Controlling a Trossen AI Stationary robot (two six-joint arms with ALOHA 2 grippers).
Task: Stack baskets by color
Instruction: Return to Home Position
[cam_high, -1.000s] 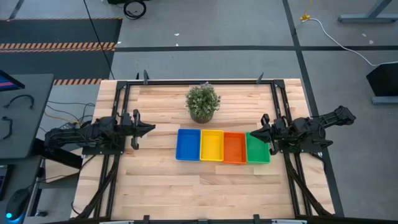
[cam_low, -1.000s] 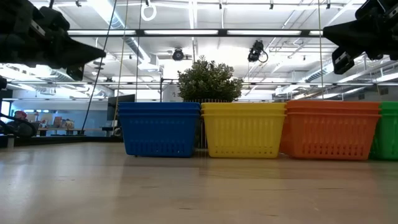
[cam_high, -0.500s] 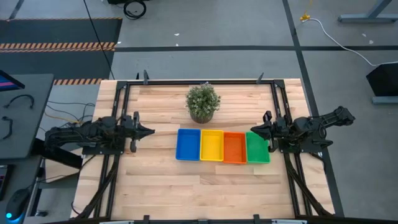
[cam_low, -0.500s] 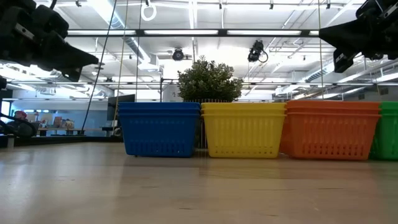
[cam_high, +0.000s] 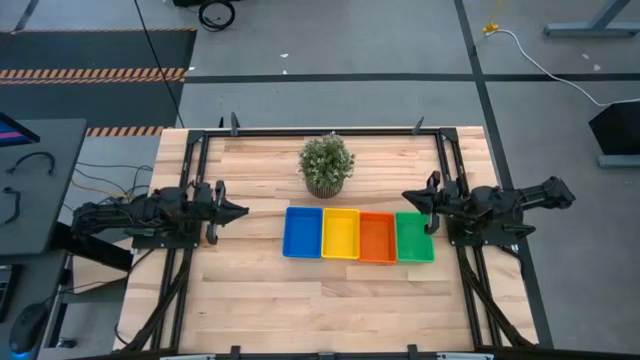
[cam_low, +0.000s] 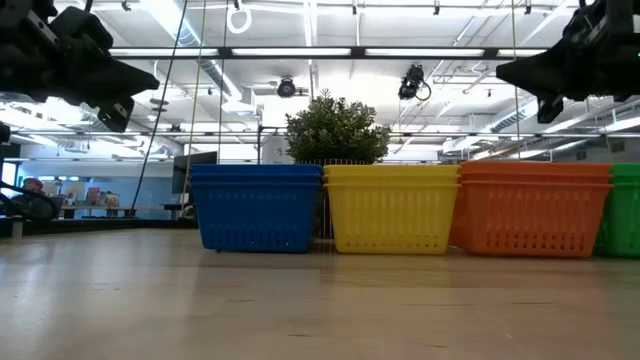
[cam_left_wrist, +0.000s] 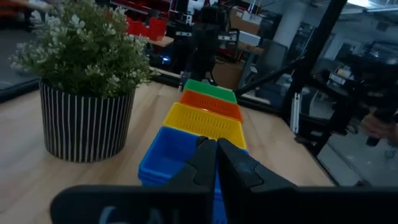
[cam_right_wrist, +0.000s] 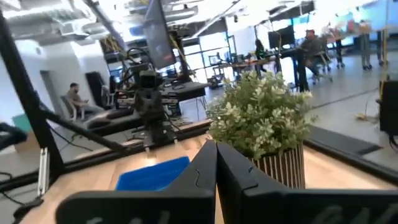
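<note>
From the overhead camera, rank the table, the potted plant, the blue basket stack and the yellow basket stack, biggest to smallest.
1. Table, by far.
2. Potted plant, slightly bigger than a stack, but it stands taller, nearer the camera, so unsure.
3. Blue stack and yellow stack look alike; no ranking between them.

From overhead we look straight down on the whole table. At tabletop level we face the potted plant from close by, with the baskets before it. Both wrist cameras, on opposite sides, look inward at that plant.
</note>
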